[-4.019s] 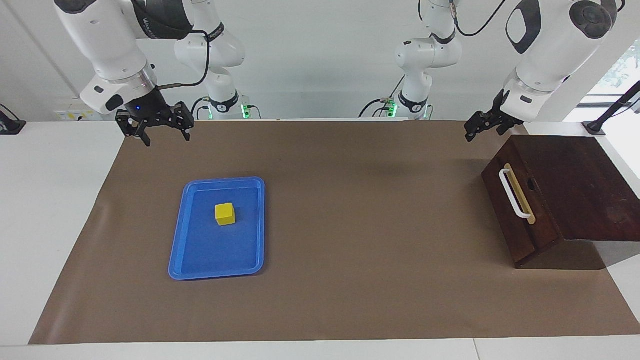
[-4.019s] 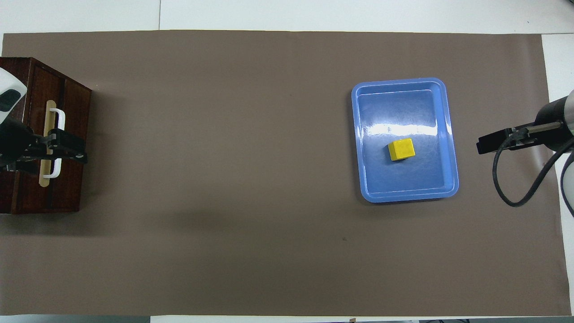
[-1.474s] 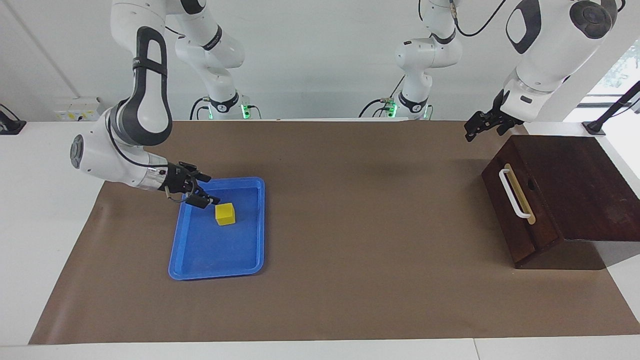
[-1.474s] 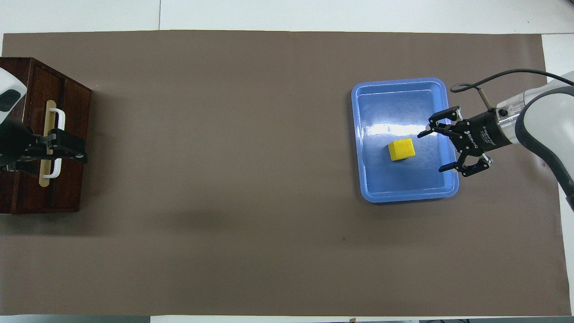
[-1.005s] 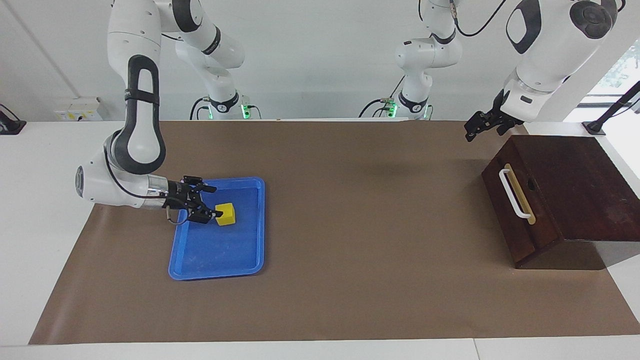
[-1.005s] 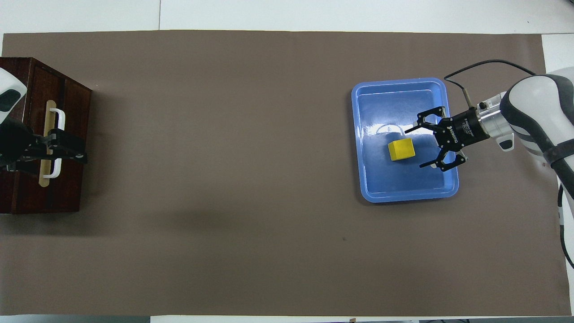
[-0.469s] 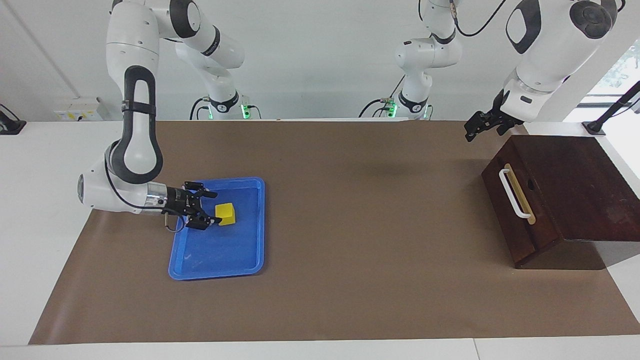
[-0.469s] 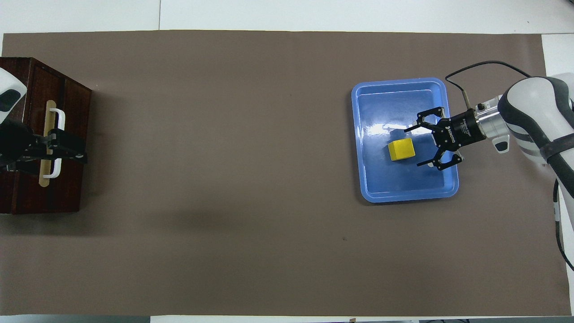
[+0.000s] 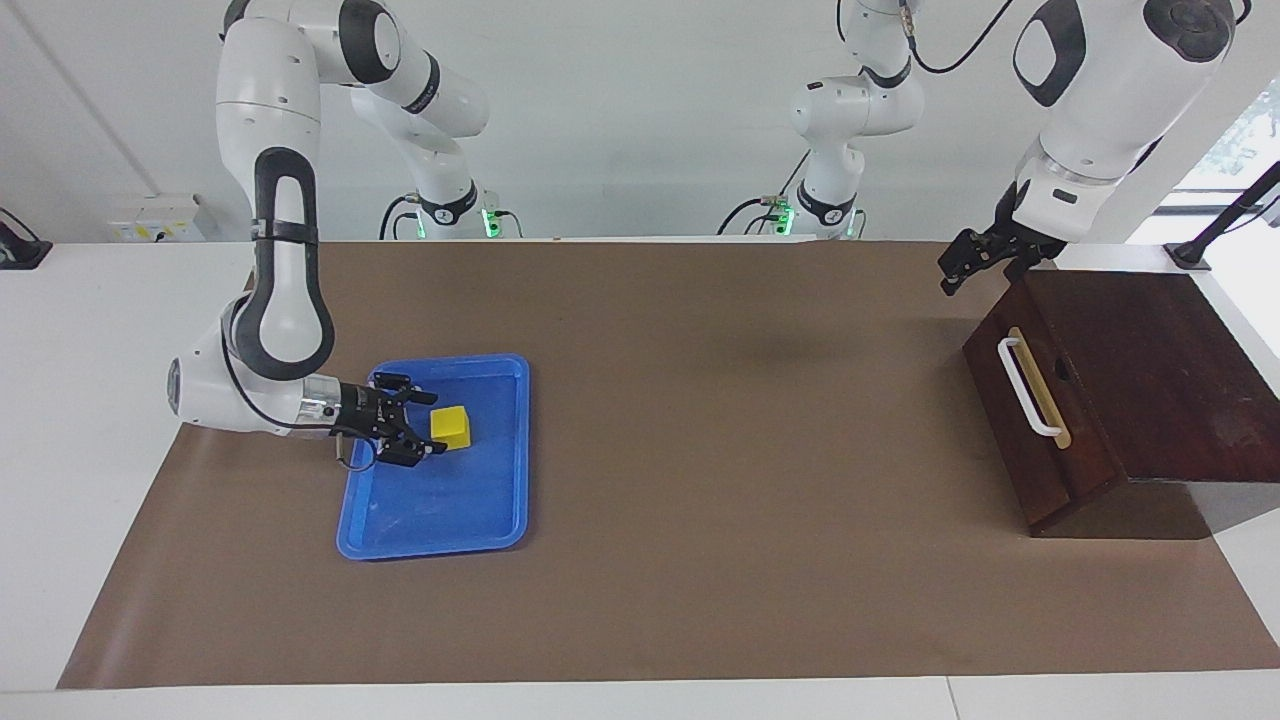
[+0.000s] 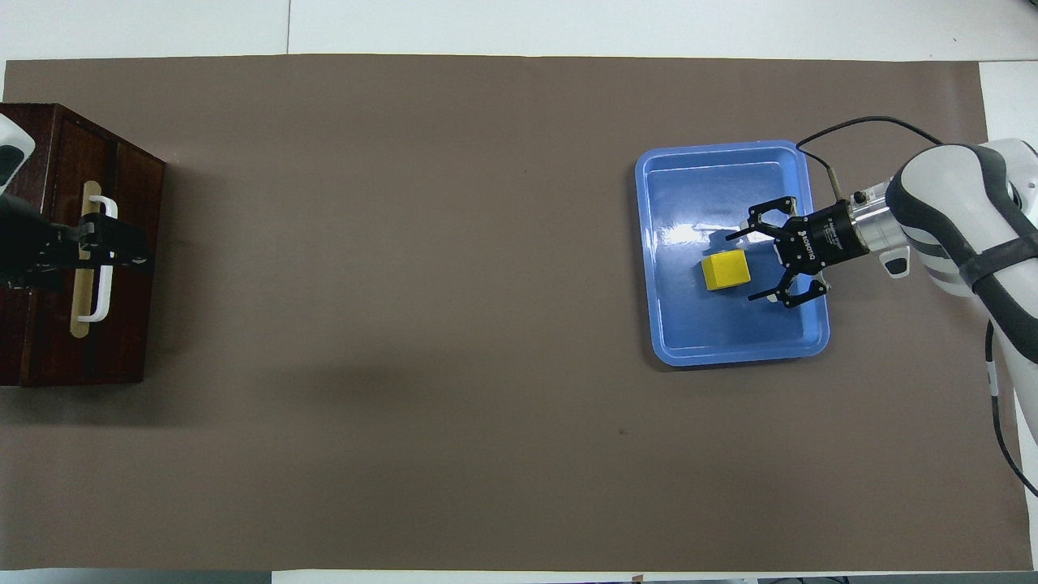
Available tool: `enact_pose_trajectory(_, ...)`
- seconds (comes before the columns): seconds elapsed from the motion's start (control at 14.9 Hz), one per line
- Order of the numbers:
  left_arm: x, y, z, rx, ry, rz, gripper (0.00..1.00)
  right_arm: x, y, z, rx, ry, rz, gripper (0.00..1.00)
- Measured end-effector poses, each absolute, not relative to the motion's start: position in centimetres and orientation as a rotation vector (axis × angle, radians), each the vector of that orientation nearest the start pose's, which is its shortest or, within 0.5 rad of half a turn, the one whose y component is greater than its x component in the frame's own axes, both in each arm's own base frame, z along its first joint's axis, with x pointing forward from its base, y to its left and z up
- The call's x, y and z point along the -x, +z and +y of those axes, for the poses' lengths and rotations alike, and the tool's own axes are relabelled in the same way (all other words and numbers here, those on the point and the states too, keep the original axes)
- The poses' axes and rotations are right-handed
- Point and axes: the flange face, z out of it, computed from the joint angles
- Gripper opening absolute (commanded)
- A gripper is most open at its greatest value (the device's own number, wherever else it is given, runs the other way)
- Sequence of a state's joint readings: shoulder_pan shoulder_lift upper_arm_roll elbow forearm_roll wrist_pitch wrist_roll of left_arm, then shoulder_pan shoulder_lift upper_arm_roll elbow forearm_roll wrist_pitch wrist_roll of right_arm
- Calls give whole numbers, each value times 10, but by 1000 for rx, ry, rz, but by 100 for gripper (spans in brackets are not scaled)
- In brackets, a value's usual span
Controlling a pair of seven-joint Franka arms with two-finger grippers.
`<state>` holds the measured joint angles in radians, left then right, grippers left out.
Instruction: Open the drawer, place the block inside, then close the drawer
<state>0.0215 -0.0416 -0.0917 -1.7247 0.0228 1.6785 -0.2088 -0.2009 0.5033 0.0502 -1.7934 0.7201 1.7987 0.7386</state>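
Observation:
The yellow block [image 9: 452,427] lies in the blue tray [image 9: 500,500], also seen from overhead [image 10: 724,270]. My right gripper [image 9: 428,425] is low in the tray, open, its fingertips on either side of the block's edge toward the right arm's end of the table; overhead [image 10: 739,268] shows gaps on both sides. The dark wooden box's drawer [image 9: 1012,440] is shut, its white handle [image 9: 1028,388] facing the tray. My left gripper [image 9: 960,268] hangs in the air by the box's top corner; overhead it [image 10: 113,246] lies over the handle [image 10: 100,304].
The brown mat [image 9: 740,420] covers the table between the tray and the box. White table edges [image 9: 90,380] border the mat. The box stands at the left arm's end of the table.
My right gripper has come down from high above the table into the tray and closed in on the block, still open. My left gripper has shifted slightly toward the box.

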Motion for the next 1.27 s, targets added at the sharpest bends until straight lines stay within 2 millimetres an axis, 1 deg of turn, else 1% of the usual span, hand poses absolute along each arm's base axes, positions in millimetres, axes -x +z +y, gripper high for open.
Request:
enact_pose_trajectory(0.13,-551,557,-30,3036,-67,-141,100,-607,255,-38,2038,861,1458,100)
enact_pose_trajectory(0.2,-553,542,-28,3004,-77,-96,100,-607,255,-38,2038,861,1458,97)
enact_pose_trajectory(0.27,-556,526,-26,2970,-85,-53,100,-607,255,-38,2038,861,1458,86)
enact_pose_trajectory(0.33,-560,510,-25,2938,-90,-14,100,-607,255,-38,2038,861,1458,72)
enact_pose_trajectory(0.47,-573,475,-23,2886,-98,54,100,-607,255,-38,2038,860,1458,26)
enact_pose_trajectory(0.54,-579,457,-23,2869,-108,85,100,-607,255,-38,2038,860,1458,0)
enact_pose_trajectory(0.67,-589,426,-23,2830,-130,155,100,-607,255,-38,2038,860,1458,0)
enact_pose_trajectory(0.8,-594,407,-20,2792,-137,208,100,-608,255,-37,2038,860,1457,0)
enact_pose_trajectory(0.87,-595,403,-18,2767,-141,234,100,-608,255,-36,2040,859,1454,0)
enact_pose_trajectory(1.07,-597,400,-16,2736,-146,268,100,-611,261,-33,2047,852,1438,0)
enact_pose_trajectory(1.14,-597,399,-15,2735,-145,271,100,-614,267,-32,2051,852,1424,0)
enact_pose_trajectory(1.27,-596,393,-15,2737,-137,280,100,-624,288,-23,2065,841,1393,0)
